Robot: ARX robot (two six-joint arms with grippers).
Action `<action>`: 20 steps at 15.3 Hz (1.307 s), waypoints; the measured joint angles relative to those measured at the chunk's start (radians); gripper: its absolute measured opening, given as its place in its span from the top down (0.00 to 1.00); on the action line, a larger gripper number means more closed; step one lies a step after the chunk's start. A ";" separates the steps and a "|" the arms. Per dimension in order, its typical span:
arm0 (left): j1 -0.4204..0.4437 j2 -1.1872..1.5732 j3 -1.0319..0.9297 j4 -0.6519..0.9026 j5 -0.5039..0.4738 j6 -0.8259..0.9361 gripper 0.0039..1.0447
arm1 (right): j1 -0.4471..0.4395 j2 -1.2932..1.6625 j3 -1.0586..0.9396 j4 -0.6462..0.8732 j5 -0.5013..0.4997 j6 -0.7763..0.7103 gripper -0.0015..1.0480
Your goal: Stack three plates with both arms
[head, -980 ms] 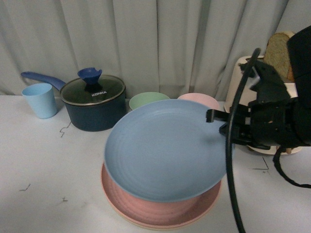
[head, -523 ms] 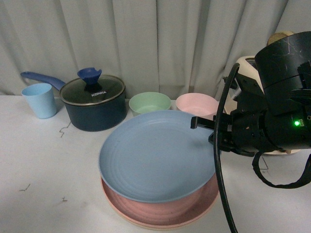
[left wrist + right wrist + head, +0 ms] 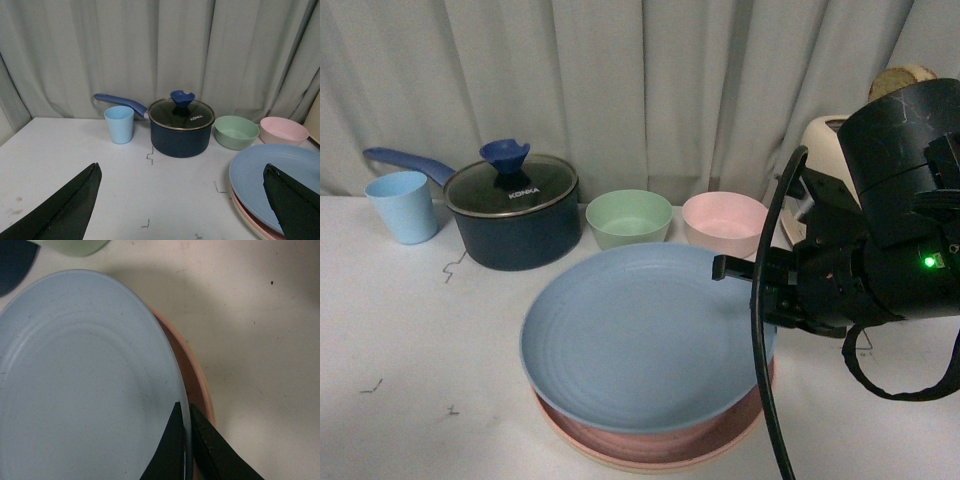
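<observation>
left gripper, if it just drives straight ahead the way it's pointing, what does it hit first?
Probably the curtain, passing above the dark blue pot, which sits nearly dead centre between the open left gripper fingers. The table in front of the pot looks bare. If the path dips, it could meet the tabletop first; depth is unclear.

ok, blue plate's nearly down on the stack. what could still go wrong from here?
1. The blue plate sits tilted and offset toward the robot's left over the pink plate; released now, it may slide instead of nesting.
2. The right gripper fingers pinch the rim close to the pink plate's edge and could nudge the stack when opening.
3. The pink bowl is close behind the right arm.
</observation>
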 joint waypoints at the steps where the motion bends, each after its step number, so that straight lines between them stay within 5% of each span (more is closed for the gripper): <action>1: 0.000 0.000 0.000 0.000 0.000 0.000 0.06 | 0.000 -0.001 -0.009 -0.009 -0.006 -0.009 0.92; 9: 0.000 0.000 0.000 0.000 0.000 0.000 0.06 | -0.035 -0.255 -0.071 0.013 -0.070 0.007 0.05; 11: 0.000 0.000 0.000 0.000 0.000 0.000 0.06 | -0.050 -0.389 -0.096 0.046 -0.088 0.026 0.06; 13: 0.000 0.000 0.000 0.000 0.000 0.000 0.06 | -0.058 -0.540 -0.319 0.494 0.235 -0.164 0.27; 14: 0.000 0.000 0.000 0.000 -0.001 0.000 0.06 | -0.116 -0.662 -0.435 0.552 0.294 -0.272 0.39; 17: 0.000 0.000 0.000 0.000 0.000 0.000 0.06 | -0.298 -1.020 -0.668 0.453 0.152 -0.375 0.76; 19: 0.000 0.000 0.000 0.000 0.000 0.000 0.06 | -0.312 -1.199 -0.828 0.481 0.139 -0.389 0.99; 20: 0.000 0.000 0.000 0.000 0.000 0.000 0.06 | -0.308 -1.246 -0.928 0.555 0.137 -0.392 0.98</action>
